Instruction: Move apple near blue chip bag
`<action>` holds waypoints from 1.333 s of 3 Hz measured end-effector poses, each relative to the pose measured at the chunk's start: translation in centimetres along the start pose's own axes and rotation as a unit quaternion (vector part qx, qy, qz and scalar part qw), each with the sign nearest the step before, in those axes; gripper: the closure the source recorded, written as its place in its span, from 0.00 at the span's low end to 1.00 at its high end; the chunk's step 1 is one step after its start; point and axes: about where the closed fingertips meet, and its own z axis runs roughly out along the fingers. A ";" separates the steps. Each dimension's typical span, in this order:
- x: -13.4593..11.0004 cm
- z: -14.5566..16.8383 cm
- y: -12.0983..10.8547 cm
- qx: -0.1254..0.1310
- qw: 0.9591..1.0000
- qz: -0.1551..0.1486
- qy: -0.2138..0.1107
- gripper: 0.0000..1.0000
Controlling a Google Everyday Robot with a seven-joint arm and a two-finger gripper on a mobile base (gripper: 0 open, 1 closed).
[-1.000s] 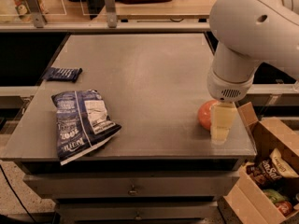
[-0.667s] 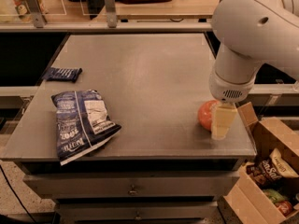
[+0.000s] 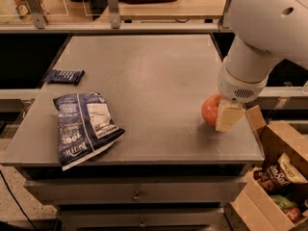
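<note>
The red-orange apple [image 3: 210, 110] sits on the grey table [image 3: 154, 81] near its front right corner. My gripper [image 3: 227, 117] is down at the apple's right side, its pale finger covering part of the apple. The blue chip bag [image 3: 83, 127], crumpled dark blue foil with a white label, lies flat at the table's front left, far from the apple.
A small flat dark blue wrapper [image 3: 64, 76] lies at the left edge. An open cardboard box [image 3: 276, 177] of snacks stands on the floor to the right of the table. A shelf with clear stands runs behind the table.
The arm has shifted slightly to the right and up in view; the apple has shifted slightly too, and the bag has stayed in place.
</note>
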 end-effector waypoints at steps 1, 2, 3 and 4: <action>-3.5 -3.0 0.6 0.011 0.998 -0.052 -0.036 0.87; -8.9 -6.6 2.2 0.021 0.987 -0.139 -0.078 1.00; -13.6 -7.7 3.8 0.014 0.973 -0.201 -0.109 1.00; -17.4 -7.1 5.1 -0.002 0.963 -0.240 -0.123 1.00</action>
